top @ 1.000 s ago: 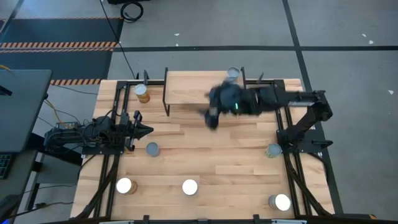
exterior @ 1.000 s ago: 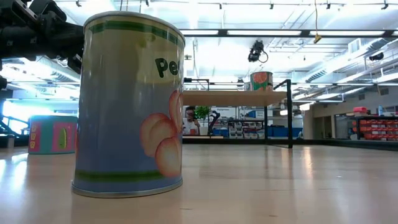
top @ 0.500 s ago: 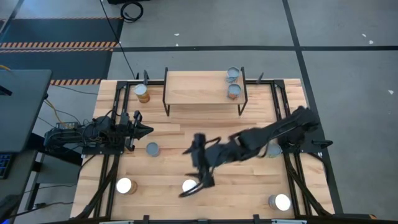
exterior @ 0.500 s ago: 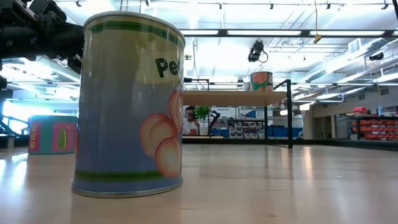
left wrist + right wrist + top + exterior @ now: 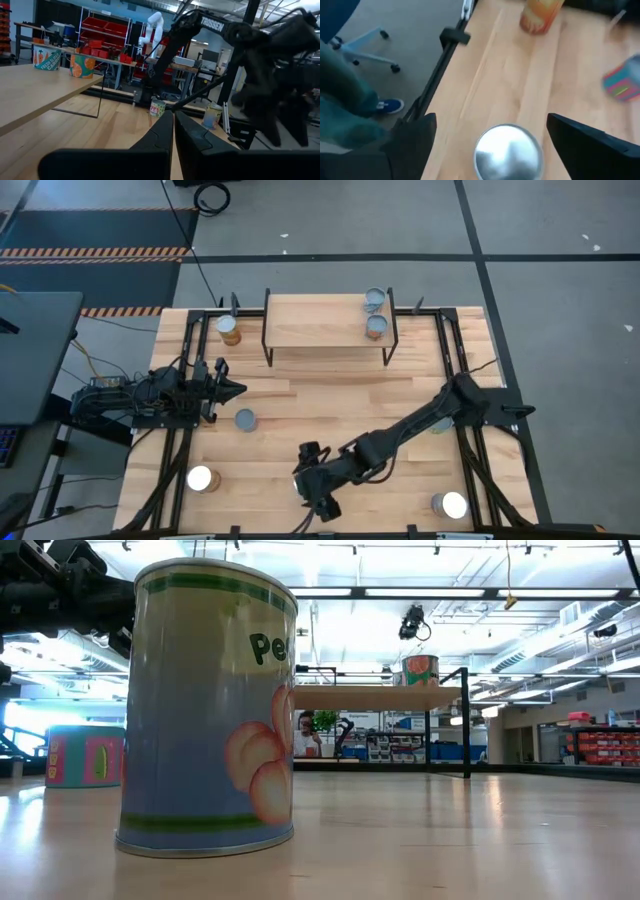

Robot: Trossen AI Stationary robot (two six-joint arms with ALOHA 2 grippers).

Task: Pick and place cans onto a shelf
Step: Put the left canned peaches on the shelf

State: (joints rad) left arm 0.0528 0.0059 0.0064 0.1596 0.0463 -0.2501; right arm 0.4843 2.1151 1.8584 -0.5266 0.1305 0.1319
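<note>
The shelf (image 5: pixel 325 320) stands at the table's far side with two cans (image 5: pixel 375 327) on its right end. More cans stand on the table: far left (image 5: pixel 229 328), left of centre (image 5: pixel 245 420), near left (image 5: pixel 200 478) and near right (image 5: pixel 450 504). My right gripper (image 5: pixel 318 492) hangs open over the near-middle can. In its wrist view that can's silver top (image 5: pixel 507 152) lies between and below the spread fingers (image 5: pixel 415 137), untouched. My left gripper (image 5: pixel 228 389) waits shut at the left edge, empty.
Another can (image 5: pixel 438 423) stands half hidden under my right arm near the right edge. In the low view a large can (image 5: pixel 210 705) fills the foreground. Beyond the table's near edge, the right wrist view shows a person's shoe (image 5: pixel 387 106) and a chair base (image 5: pixel 370 45).
My right gripper has swung away from the shelf toward the table's near edge and come down, tipping downward. It now hangs over the near-middle can.
</note>
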